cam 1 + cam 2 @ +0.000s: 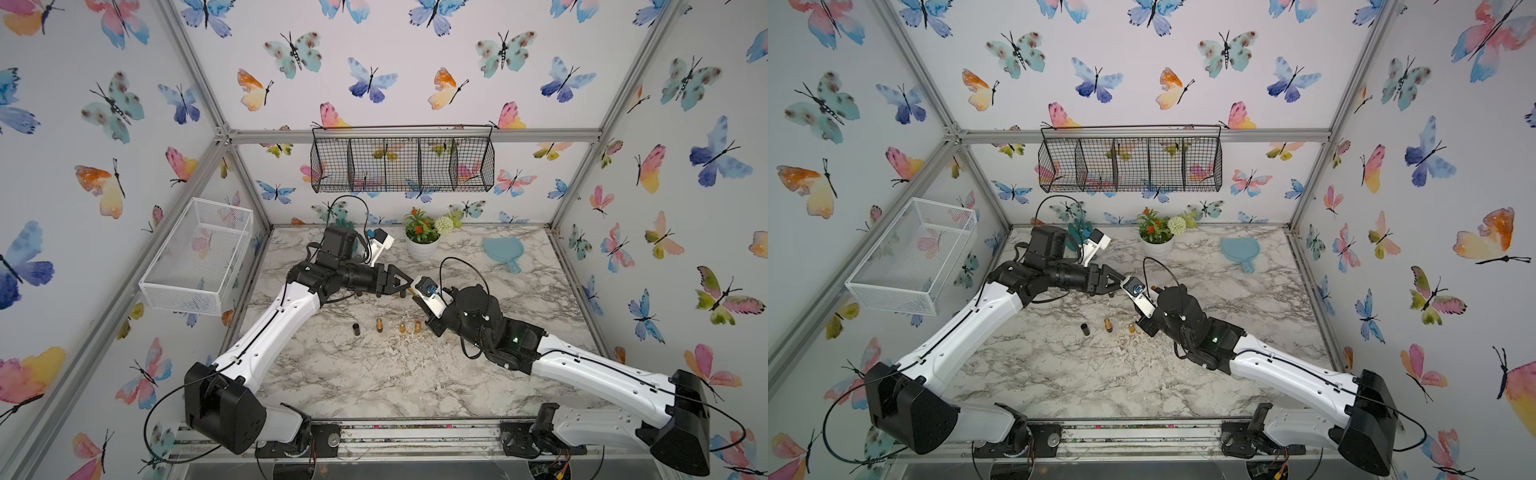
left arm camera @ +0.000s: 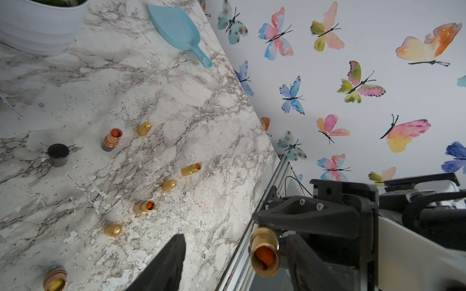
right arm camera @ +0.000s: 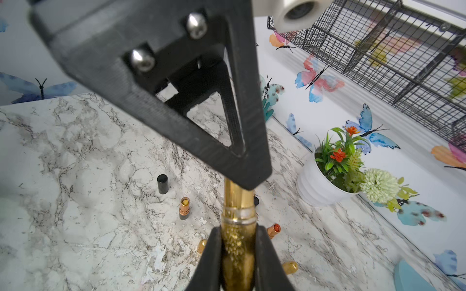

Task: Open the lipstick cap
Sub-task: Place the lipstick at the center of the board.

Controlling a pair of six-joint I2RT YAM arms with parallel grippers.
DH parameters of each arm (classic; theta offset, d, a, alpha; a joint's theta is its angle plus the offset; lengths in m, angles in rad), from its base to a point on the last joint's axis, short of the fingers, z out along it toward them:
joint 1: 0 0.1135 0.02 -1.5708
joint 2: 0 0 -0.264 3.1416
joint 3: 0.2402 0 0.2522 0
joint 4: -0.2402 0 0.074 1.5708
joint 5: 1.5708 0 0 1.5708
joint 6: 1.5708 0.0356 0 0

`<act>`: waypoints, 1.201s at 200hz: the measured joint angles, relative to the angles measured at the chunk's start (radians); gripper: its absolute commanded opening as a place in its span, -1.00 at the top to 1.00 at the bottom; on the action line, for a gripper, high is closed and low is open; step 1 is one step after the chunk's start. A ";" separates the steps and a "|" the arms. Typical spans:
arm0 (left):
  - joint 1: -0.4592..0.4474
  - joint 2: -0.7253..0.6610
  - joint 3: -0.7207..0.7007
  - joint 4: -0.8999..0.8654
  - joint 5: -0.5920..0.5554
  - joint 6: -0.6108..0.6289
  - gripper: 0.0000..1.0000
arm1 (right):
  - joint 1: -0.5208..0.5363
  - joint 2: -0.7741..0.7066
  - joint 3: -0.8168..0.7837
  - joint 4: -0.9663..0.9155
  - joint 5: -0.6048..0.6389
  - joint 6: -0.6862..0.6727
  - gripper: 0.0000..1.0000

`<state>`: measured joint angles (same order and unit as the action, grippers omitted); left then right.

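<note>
My right gripper (image 3: 238,230) is shut on the glittery lower part of a gold lipstick (image 3: 238,214), held up above the middle of the marble table (image 1: 374,374). In the left wrist view the lipstick (image 2: 264,248) points its open mouth at the camera. An orange stick shows inside and no cap sits on that end. My left gripper (image 2: 235,241) is open with its jaws on either side of that end, one finger (image 3: 201,141) lying over the tip. In a top view the two grippers meet around the lipstick (image 1: 410,290). Three loose gold caps (image 2: 143,128) (image 2: 168,185) (image 2: 112,229) lie on the table.
Several uncapped lipsticks (image 2: 191,169) (image 2: 145,206) (image 2: 112,138) and a black cap (image 2: 58,155) stand below the grippers. At the back are a white plant pot (image 1: 422,249) and a blue scoop (image 1: 503,251). A white mesh basket (image 1: 199,253) hangs left, a black wire basket (image 1: 403,160) behind.
</note>
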<state>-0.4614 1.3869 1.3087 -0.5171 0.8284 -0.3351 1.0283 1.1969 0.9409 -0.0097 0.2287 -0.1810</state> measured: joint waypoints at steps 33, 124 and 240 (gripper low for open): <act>-0.005 0.006 0.000 0.004 0.011 0.005 0.03 | 0.000 0.016 0.000 0.001 -0.002 -0.003 0.96; -0.038 0.035 0.002 0.004 0.043 0.020 0.48 | 0.000 0.027 0.000 0.020 0.000 -0.004 0.96; -0.036 0.037 0.009 0.003 0.052 0.028 0.87 | 0.000 0.053 0.026 -0.009 0.074 -0.023 0.07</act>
<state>-0.4976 1.4242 1.3174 -0.5140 0.8806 -0.3073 1.0286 1.2495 0.9665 -0.0189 0.3023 -0.2039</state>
